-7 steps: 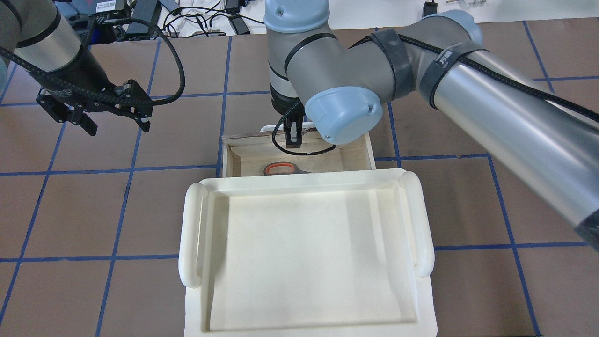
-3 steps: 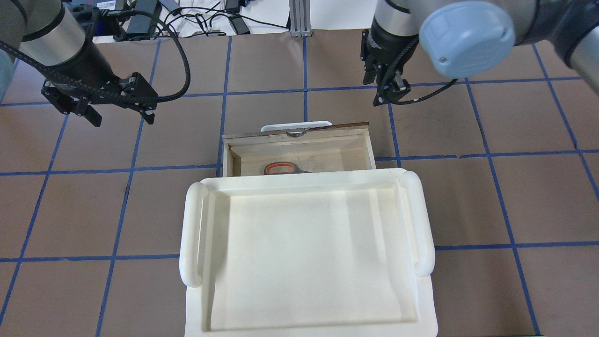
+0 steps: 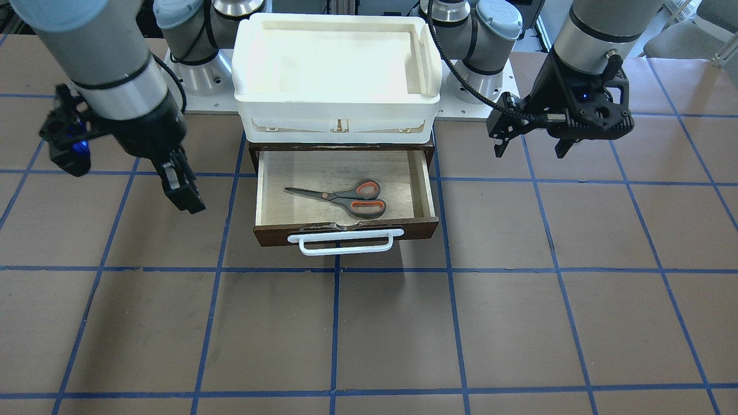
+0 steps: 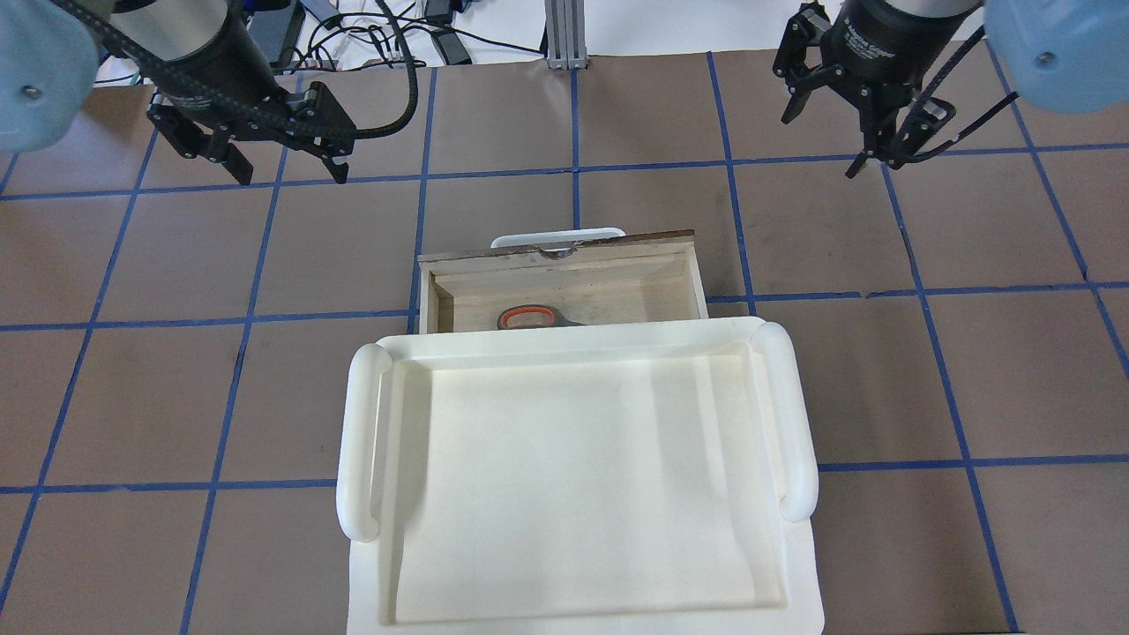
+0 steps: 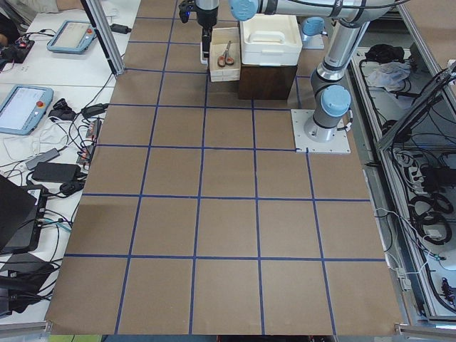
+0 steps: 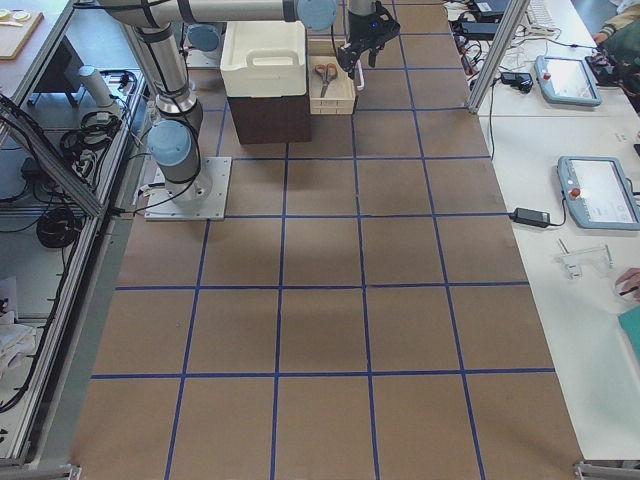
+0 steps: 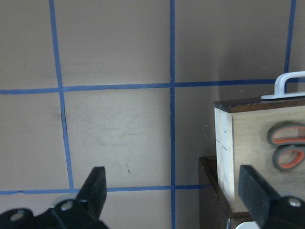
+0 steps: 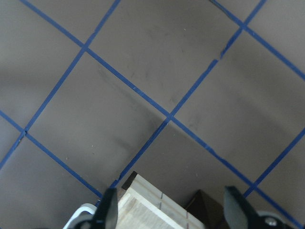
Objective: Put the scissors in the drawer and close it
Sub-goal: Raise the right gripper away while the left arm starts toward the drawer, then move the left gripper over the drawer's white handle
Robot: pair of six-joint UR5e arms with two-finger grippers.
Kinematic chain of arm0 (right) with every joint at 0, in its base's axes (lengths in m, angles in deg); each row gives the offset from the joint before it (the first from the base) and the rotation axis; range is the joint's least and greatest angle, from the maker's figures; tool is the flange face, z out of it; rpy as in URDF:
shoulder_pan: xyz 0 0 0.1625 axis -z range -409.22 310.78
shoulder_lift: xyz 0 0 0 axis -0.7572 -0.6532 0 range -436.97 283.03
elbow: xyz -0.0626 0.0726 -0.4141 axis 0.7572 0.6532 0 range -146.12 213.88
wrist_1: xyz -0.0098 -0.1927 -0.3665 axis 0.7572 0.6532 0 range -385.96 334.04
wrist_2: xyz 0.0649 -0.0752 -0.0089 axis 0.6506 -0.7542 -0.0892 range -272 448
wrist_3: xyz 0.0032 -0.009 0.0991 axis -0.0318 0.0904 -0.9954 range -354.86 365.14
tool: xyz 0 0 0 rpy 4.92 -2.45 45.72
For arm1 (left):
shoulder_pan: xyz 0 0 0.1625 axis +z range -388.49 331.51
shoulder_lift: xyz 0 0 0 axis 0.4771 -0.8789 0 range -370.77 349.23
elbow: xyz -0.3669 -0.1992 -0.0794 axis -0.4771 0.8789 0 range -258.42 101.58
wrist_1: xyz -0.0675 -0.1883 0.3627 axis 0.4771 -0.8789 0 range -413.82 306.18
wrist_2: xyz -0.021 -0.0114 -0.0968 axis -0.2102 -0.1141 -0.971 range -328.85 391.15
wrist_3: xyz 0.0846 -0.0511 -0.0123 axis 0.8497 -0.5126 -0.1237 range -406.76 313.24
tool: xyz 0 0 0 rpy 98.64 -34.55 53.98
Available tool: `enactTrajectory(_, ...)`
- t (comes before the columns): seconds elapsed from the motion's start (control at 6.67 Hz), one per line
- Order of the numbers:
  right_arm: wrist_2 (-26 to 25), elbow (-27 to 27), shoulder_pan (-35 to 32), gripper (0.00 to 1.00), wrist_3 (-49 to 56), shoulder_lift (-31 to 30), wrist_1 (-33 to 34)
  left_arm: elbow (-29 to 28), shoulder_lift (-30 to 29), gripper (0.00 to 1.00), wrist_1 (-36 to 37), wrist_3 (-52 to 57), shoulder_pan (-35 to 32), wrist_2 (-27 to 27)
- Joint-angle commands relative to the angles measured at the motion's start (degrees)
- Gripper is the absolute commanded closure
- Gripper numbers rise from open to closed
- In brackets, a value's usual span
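Observation:
The drawer (image 3: 421,187) is pulled out of the dark cabinet, its white bar handle (image 3: 346,242) facing away from me. The scissors (image 3: 340,199) lie flat on its pale floor, orange-and-grey handles toward the left. In the overhead view only one handle loop (image 4: 527,317) shows under the tray's edge; the left wrist view shows both loops (image 7: 286,145). My left gripper (image 4: 287,168) is open and empty above the table, left of and beyond the drawer. My right gripper (image 4: 825,145) is open and empty above the table, right of and beyond it.
A large white plastic tray (image 4: 362,441) sits on top of the cabinet and overhangs the drawer's back part. The brown table has a blue tape grid. Cables and devices (image 4: 388,35) lie past the table's far edge.
My right arm has pulled up out of the drawer and swung away to the far right. My left gripper has moved farther away. The scissors stay in the drawer.

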Motion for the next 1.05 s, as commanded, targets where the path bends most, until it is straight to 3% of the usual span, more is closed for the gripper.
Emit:
enactTrajectory(0.0, -1.4, 0.0, 0.4, 0.0, 15.6, -1.9, 0.0, -1.8, -7.2, 0.0, 7.6, -6.8, -5.7, -0.4)
enactTrajectory(0.45, -0.6, -0.1, 0.4, 0.0, 33.8, -0.2, 0.8, -2.0, -16.8, 0.0, 18.7, -12.8, -11.7, -0.3)
enactTrajectory(0.75, -0.6, -0.3, -0.1, 0.0, 35.2, -0.1, 0.3, -2.1, -21.9, 0.0, 25.4, -16.0, -14.4, -0.4)
enactTrajectory(0.9, -0.6, -0.1, 0.0, 0.0, 42.5, -0.2, -0.1, -2.4, -24.0, 0.0, 26.3, -16.6, -14.8, -0.4)
